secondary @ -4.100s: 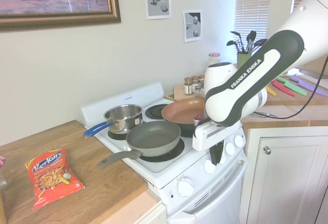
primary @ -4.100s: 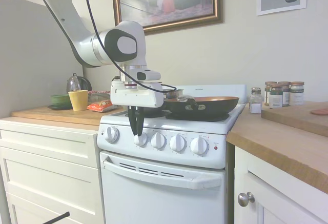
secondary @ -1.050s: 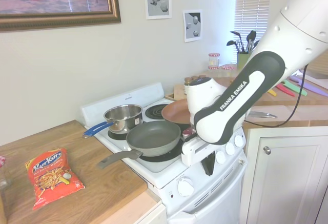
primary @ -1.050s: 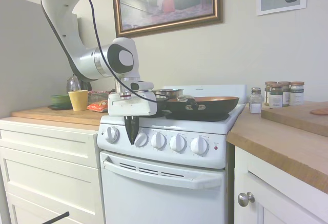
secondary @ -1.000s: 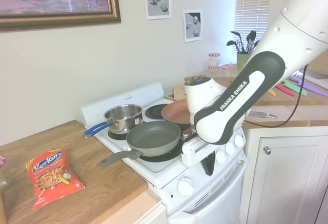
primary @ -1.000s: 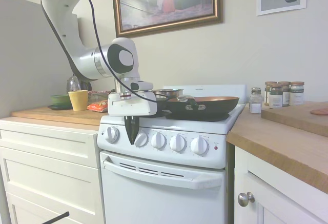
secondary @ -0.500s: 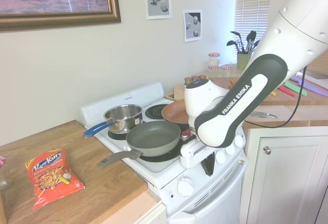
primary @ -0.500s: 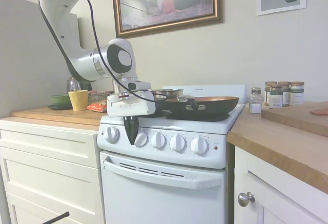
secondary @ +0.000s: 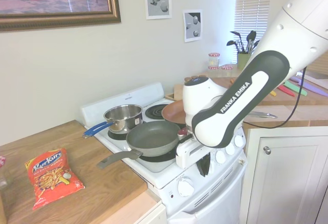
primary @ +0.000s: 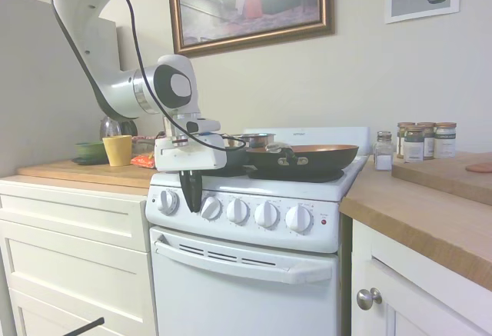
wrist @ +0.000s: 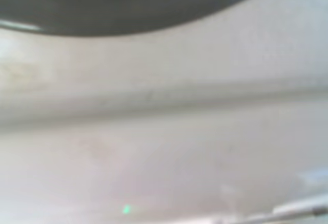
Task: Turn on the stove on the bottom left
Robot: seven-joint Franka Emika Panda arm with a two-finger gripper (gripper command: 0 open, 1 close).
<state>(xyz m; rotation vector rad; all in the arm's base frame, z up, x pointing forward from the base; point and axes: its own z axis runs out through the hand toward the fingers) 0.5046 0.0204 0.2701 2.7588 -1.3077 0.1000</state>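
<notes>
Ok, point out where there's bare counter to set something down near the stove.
Bare wood lies between the chip bag and the stove, by the grey pan's handle. The right counter's front is bare too, before the spice jars. The stovetop is crowded: pot, grey pan, copper pan. The gripper hangs between the two leftmost knobs.

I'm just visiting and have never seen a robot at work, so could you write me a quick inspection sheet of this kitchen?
Surface: wooden countertop on both sides of the range.
Job's things: stove, white, five knobs in a row.
Clutter: grey frying pan, copper pan, steel pot, snack bag, spice jars, yellow cup.
Grippers: gripper fingers together, pointing down between the two leftmost knobs.
Cables: black cable along the arm.
Surroundings: framed painting, small prints, window blinds.
</notes>
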